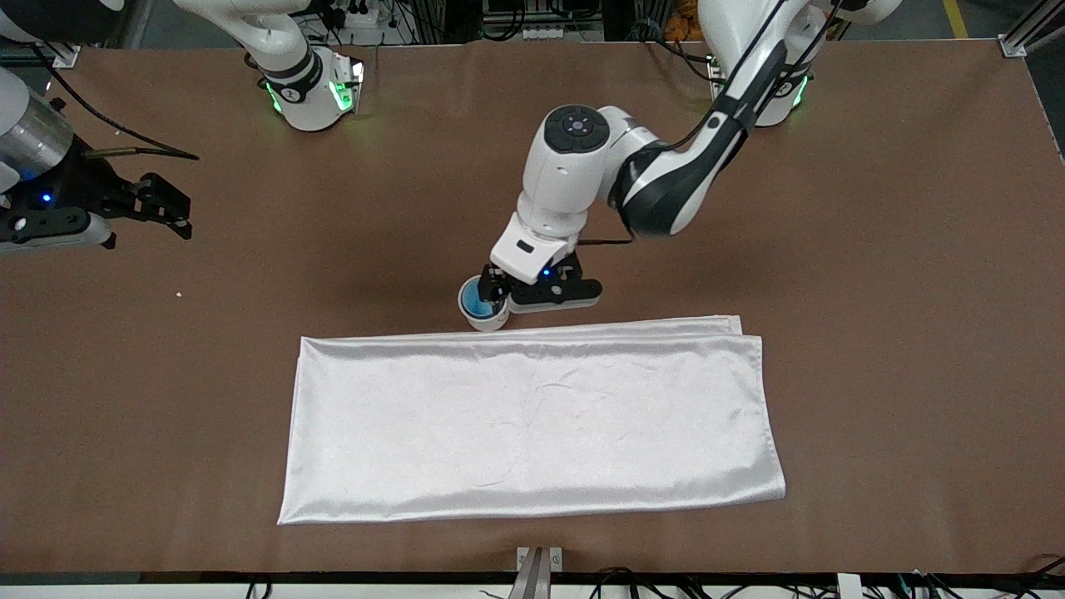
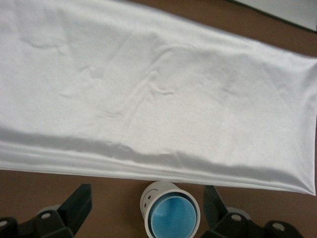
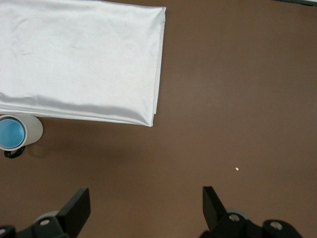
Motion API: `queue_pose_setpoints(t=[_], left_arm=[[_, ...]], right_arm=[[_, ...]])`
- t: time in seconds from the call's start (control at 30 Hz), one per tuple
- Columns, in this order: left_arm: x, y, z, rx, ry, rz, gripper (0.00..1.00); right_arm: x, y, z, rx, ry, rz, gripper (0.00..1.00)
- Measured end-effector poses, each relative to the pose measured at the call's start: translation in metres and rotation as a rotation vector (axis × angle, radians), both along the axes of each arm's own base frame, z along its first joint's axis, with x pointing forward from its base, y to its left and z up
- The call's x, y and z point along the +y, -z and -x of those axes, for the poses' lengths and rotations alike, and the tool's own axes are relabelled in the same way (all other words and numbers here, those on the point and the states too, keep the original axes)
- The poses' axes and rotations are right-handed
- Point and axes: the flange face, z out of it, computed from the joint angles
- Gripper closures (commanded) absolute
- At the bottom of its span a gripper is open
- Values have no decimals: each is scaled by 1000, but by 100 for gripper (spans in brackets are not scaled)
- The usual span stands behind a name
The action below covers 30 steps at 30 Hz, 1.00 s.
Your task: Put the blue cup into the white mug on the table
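The blue cup [image 1: 478, 300] sits inside the white mug [image 1: 488, 321], which stands upright on the brown table [image 1: 874, 274] at the edge of the cloth farther from the front camera. My left gripper [image 1: 497, 285] is over the mug, open. In the left wrist view the fingers [image 2: 79, 204] stand wide apart on either side of the mug [image 2: 154, 191] and cup [image 2: 172, 219], touching neither. My right gripper [image 1: 170, 208] is open and empty over the right arm's end of the table; its wrist view shows the mug [image 3: 33, 130] with the cup [image 3: 11, 133] far off.
A shiny white folded cloth [image 1: 532, 424] lies flat, nearer the front camera than the mug; it also shows in the left wrist view [image 2: 158, 89] and the right wrist view [image 3: 79, 59]. A small white speck [image 1: 179, 294] lies on the table.
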Motion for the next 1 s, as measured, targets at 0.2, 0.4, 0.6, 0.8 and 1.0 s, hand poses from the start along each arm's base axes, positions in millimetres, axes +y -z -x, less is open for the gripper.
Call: queue_pose_setpoints(t=[0.2,0.4,0.6,0.8,1.0], left_arm=[[76,-80,-34,-50,-4,-53,0],[148,-128,-53,-64,19,-127,0],[207,-147,-69,-40,-8,-177,0],[270,-152,-85,5,2,-237,0],[315,-151,-96,34,-2,-265,0]], right_arm=[[0,-2,1,2,0,0,0],[-1,-3,1,6,2,0,0],[-4,-5,1,6,7,0,0],[-7,-13,4,15,13,1,0],[-9,-19,5,17,17,1,0]])
